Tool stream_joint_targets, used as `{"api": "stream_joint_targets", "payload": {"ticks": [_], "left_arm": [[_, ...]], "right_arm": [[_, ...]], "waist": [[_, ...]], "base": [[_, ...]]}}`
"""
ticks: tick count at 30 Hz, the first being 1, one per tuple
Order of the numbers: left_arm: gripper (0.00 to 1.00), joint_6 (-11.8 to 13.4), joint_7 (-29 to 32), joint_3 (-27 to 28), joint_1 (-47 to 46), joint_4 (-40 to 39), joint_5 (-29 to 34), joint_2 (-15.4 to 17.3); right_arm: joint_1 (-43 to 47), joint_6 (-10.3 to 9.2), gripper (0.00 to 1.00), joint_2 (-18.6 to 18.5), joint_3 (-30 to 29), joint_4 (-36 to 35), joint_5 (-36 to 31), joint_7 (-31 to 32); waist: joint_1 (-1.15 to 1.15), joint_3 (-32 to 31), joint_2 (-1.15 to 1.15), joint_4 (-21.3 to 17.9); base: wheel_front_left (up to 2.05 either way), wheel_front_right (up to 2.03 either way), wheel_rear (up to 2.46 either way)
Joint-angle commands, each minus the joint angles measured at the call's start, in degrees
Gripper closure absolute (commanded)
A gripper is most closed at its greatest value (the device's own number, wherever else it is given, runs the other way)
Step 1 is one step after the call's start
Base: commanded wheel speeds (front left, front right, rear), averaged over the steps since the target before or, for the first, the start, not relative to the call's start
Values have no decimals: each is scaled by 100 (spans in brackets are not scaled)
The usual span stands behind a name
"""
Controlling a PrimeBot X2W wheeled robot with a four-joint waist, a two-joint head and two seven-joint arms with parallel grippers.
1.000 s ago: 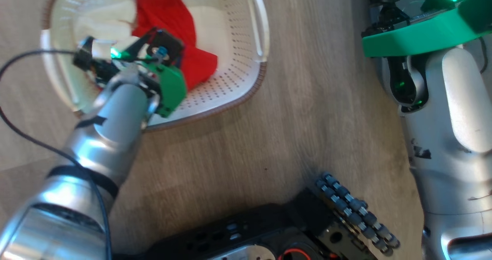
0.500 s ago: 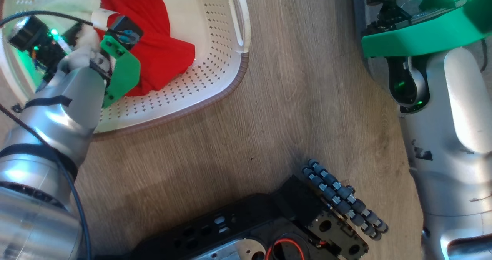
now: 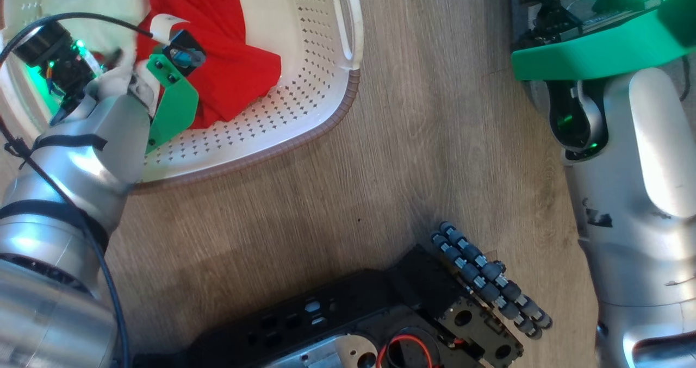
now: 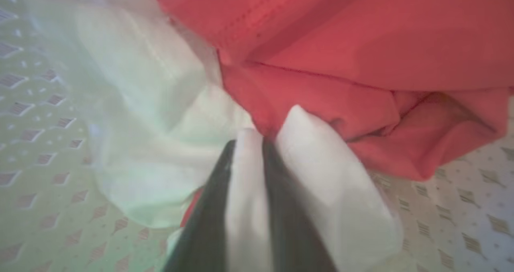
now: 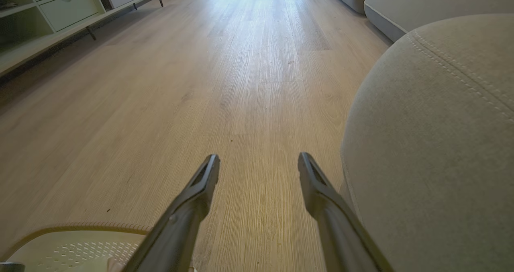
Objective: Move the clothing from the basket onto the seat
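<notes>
Nothing legible appeared in any view: no word, number or brand. The pale silver forearm [image 3: 641, 194] of the right arm carried a few small dark marks, too smudged to read as letters. What showed of the red and white soft fabric clothing [image 3: 228, 58] bore no readable print.

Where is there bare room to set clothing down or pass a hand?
Bare: the seat beside the right gripper, the floor between basket and robot base, and the basket's near-right corner. Crowded: the basket's left, where the left gripper pinches clothing.
</notes>
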Motion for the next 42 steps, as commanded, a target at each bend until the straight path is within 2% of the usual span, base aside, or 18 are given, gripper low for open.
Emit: {"api": "stream_joint_targets", "payload": {"ticks": [1,7,15,21,25,30,36,42], "left_arm": [[100,7,4,66,51,-21,-54,88],[100,-11,-446,167,222,-66,-312,-104],[100,-102,-1399,462,515,-159,-856,-496],[100,-260,-2055,931,747,-293,-1578,-716],[100,-332,-2261,954,924,-484,-1841,-761],[100,-365,-2403,896,1307,-1263,-2549,-767],[100,-198,-2447,727,1579,-1968,-3029,-767],[100,-106,-2455,670,1720,-2630,-3258,-768]], "right_arm": [[173,-1,0,72,62,-174,5,-37],[175,-1,0,72,-7,-74,-122,-37],[346,-1,0,72,-153,171,-487,-37],[592,-1,0,72,-278,393,-735,-37],[813,-1,0,72,-385,543,-860,-37],[1132,-1,0,72,-423,761,-976,-37],[1484,-1,0,72,-405,977,-1054,-37],[1773,-1,0,69,-361,1139,-1059,-37]], "waist": [[0,-8,0,-4],[0,-319,0,116],[0,-1126,0,482],[0,-1787,0,779],[0,-2243,0,991],[0,-2939,0,1243],[0,-3672,0,1415],[0,-4193,0,1502]], "base": [[0,0,0],[0,0,0],[0,0,0],[0,0,0],[0,0,0],[0,0,0],[0,0,0],[0,0,0]]}}
